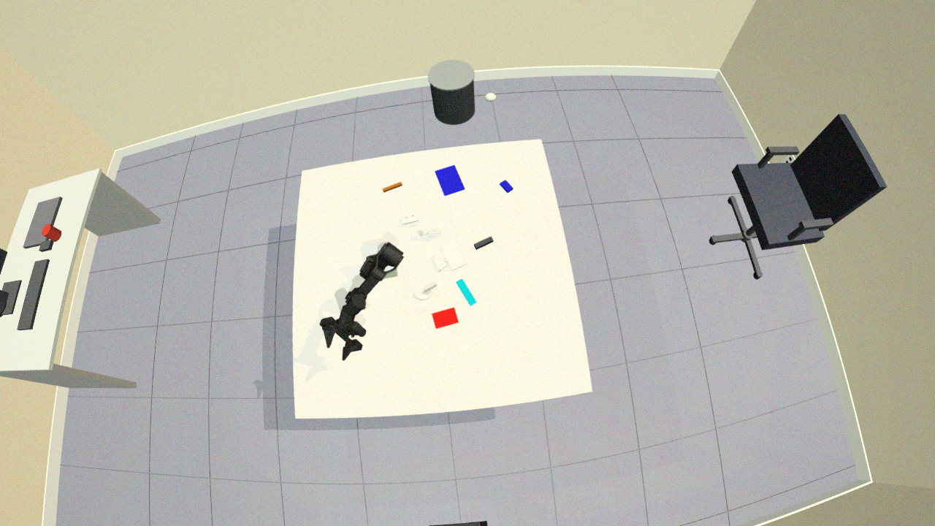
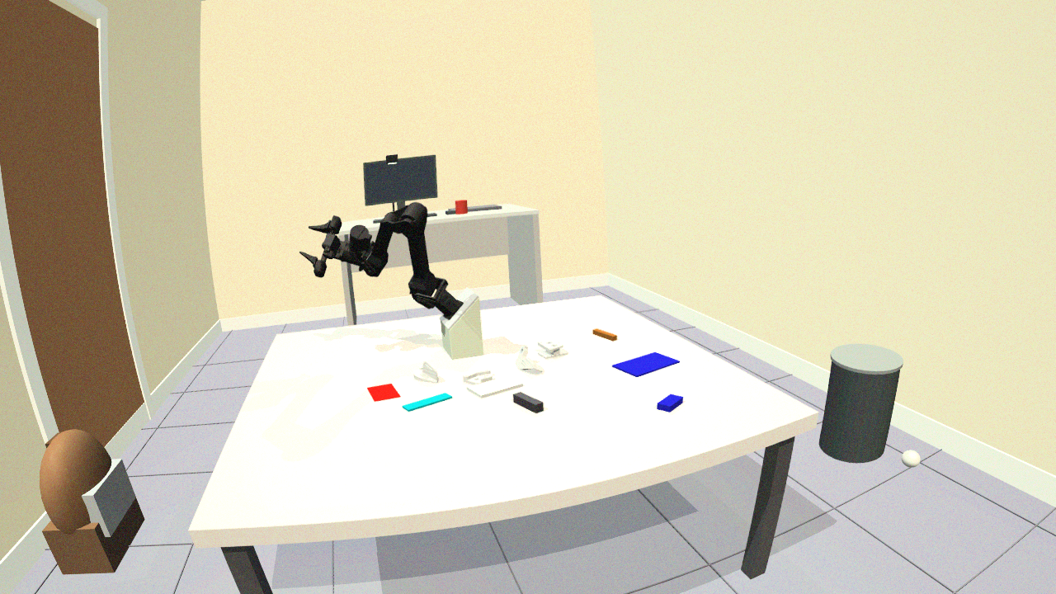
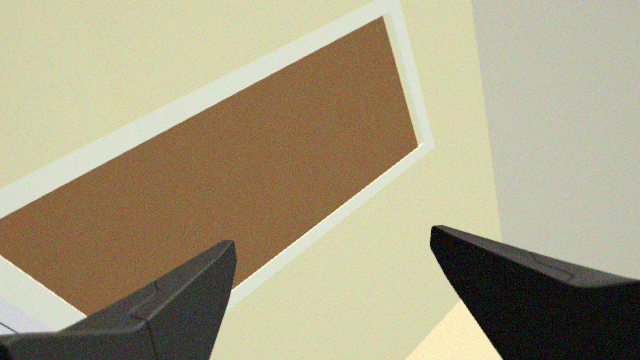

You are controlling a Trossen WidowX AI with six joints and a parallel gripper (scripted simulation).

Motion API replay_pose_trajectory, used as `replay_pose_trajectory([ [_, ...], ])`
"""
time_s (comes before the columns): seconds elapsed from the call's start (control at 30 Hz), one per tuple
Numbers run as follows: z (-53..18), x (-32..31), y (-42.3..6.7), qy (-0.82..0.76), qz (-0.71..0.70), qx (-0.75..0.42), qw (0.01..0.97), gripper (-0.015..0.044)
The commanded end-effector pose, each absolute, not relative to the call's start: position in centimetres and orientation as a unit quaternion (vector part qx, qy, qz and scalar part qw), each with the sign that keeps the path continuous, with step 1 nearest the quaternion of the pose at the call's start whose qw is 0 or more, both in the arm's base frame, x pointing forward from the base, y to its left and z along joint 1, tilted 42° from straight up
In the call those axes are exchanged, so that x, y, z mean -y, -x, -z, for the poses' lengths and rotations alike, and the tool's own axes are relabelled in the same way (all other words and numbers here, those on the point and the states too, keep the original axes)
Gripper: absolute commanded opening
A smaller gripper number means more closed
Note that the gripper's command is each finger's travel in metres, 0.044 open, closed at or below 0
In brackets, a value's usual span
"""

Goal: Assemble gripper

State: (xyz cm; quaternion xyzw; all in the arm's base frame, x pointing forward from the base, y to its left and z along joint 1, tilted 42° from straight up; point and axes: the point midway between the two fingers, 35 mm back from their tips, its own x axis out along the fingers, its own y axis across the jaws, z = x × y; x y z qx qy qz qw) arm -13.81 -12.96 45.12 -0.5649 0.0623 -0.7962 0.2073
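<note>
The white parts are pale on the white table and too small to tell apart surely. A flat plate-like part with a raised end (image 1: 454,256) (image 2: 496,388) lies mid-table, probably the gripper base. Two curved parts, probably the jaws, lie apart from it: one jaw (image 1: 424,294) (image 2: 426,374) toward the red sheet, the other jaw (image 1: 429,234) (image 2: 528,361) on the opposite side. Another small part, probably the housing plate (image 1: 409,220) (image 2: 550,350), lies beyond that. Pins and teeth are not readable. My gripper (image 1: 336,352) (image 2: 305,240) (image 3: 335,243) is open and empty, raised high and away from the parts.
A red sheet (image 1: 445,318) (image 2: 384,392), cyan strip (image 1: 466,292) (image 2: 427,403), dark block (image 1: 483,242) (image 2: 528,402), blue sheet (image 1: 449,180) (image 2: 646,364), blue block (image 1: 506,186) (image 2: 669,403) and orange bar (image 1: 392,187) (image 2: 605,334) lie around the white parts.
</note>
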Motion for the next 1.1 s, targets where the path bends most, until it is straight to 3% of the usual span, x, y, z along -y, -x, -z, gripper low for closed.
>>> replay_pose_trajectory([
  [0.0, -45.1, 13.0, 13.8, 0.565, 0.796, -0.062, 0.207, 0.0426],
  [0.53, -43.3, 18.4, 14.3, 0.468, 0.810, 0.040, 0.351, 0.0006],
  [1.07, -40.3, 25.6, 12.2, 0.314, 0.788, 0.147, 0.509, 0.0000],
])
